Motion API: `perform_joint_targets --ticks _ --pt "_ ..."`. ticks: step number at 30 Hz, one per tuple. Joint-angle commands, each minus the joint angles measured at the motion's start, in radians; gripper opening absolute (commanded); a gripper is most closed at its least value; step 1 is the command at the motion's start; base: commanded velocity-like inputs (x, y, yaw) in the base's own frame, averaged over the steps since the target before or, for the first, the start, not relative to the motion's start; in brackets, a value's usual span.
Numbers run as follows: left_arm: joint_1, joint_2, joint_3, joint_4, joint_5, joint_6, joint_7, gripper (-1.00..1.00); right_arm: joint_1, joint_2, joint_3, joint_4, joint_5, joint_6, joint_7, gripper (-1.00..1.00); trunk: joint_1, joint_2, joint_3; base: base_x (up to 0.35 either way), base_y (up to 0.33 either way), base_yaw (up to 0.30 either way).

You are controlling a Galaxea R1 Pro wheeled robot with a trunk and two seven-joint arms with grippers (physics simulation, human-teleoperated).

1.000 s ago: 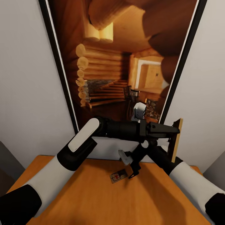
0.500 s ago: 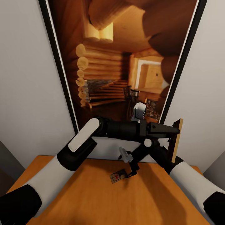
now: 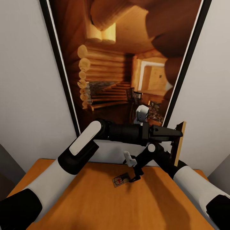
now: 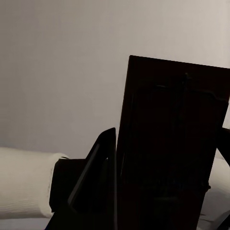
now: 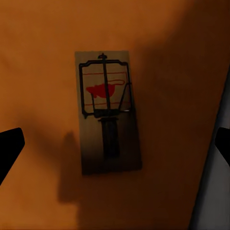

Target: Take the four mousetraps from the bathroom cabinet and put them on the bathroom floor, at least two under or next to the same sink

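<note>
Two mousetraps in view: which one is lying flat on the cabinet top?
The mousetrap under the right end effector, flat on the cabinet. The other mousetrap is upright, held by the left end effector.

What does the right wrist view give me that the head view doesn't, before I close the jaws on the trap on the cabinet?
Right wrist view alone: the flat mousetrap in close detail, with its wire bar and red mark, lying between the two dark fingertips of the right gripper, jaws spread wide.

Head view alone: the left gripper raised near the wall, shut on a second mousetrap held on edge, plus the framed log-cabin picture.

Both: the flat trap on the orange-brown cabinet top, with the right gripper just above it.
</note>
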Motion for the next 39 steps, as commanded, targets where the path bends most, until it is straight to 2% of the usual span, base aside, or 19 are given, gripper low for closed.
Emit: perform_joint_targets --ticks 1,7,11,14,17,22,39 --pt "-0.001 0.0 0.0 0.0 -0.003 0.002 0.001 -1.0 -0.001 -0.001 0.002 -0.001 0.005 -0.01 -0.001 1.0 0.001 -0.002 -0.002 0.0 0.0 0.0" --pt "-0.001 0.0 0.0 0.0 -0.003 0.002 0.0 -1.0 -0.001 0.001 0.004 0.002 0.009 -0.009 -0.003 1.0 0.001 -0.002 -0.002 0.0 0.0 0.0" --pt "-0.001 -0.001 0.0 0.0 -0.003 0.002 0.0 -1.0 -0.001 0.016 0.005 0.012 0.012 -0.005 -0.01 1.0 0.001 -0.002 -0.002 0.0 0.0 0.0" --pt "-0.001 -0.001 0.0 0.0 -0.003 0.002 0.0 -1.0 -0.001 0.029 0.005 0.022 0.026 0.012 -0.016 1.0 0.001 -0.002 -0.002 0.0 0.0 0.0" --pt "-0.001 -0.001 0.0 0.0 -0.003 0.002 0.0 -1.0 -0.001 0.036 0.005 0.024 0.057 0.048 -0.019 1.0 0.001 -0.002 -0.002 0.0 0.0 0.0" --pt "-0.001 -0.001 0.0 0.0 -0.003 0.002 0.0 -1.0 -0.001 0.038 0.005 0.027 0.084 0.069 -0.02 1.0 0.001 -0.002 -0.002 0.0 0.0 0.0" --pt "-0.001 -0.005 0.007 -0.002 0.0 0.002 -0.006 -1.0 -0.001 0.042 0.008 0.039 0.104 0.075 -0.045 1.0 0.001 -0.002 -0.002 0.0 0.0 0.0"
